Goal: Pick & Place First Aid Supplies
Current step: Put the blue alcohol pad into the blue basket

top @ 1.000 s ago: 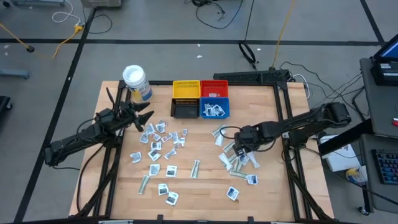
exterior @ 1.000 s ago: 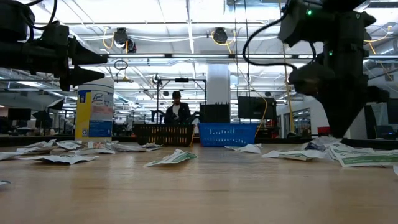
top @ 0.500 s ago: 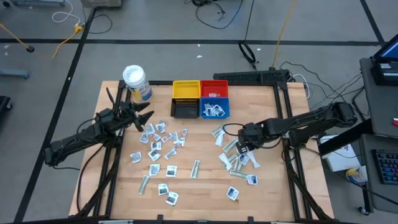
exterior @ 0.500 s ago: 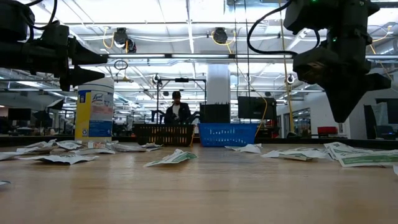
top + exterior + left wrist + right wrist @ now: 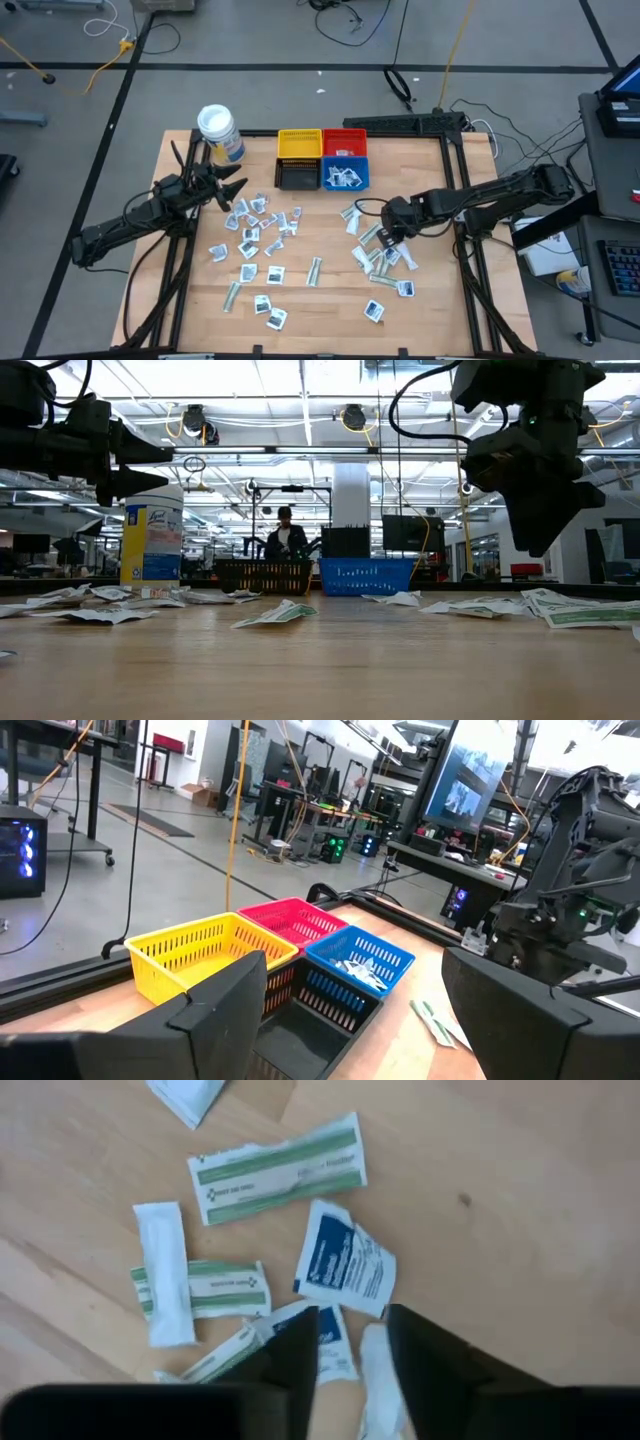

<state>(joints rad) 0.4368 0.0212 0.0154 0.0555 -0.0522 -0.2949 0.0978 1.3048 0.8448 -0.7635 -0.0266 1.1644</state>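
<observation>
Many small flat white packets, the first aid supplies, lie flat on the wooden table, in one group left of centre (image 5: 255,225) and another on the right (image 5: 375,255). My right gripper (image 5: 385,240) hangs open just above the right group, pointing steeply down. In its wrist view the fingers (image 5: 300,1350) stand apart over a blue-marked square packet (image 5: 345,1270) and green-striped strips (image 5: 275,1170), with nothing gripped. My left gripper (image 5: 238,192) waits open and level at the table's left, clear of the packets.
Four small bins stand at the far middle: yellow (image 5: 299,145), red (image 5: 345,142), black (image 5: 296,176) and blue (image 5: 345,176), the blue one with packets inside. A white-lidded round jar (image 5: 218,130) stands at the far left. A person (image 5: 285,535) shows far behind the table.
My right gripper has risen from the packets on the right and now hangs clear above them. The packets lie where they were. My left arm has kept still.
</observation>
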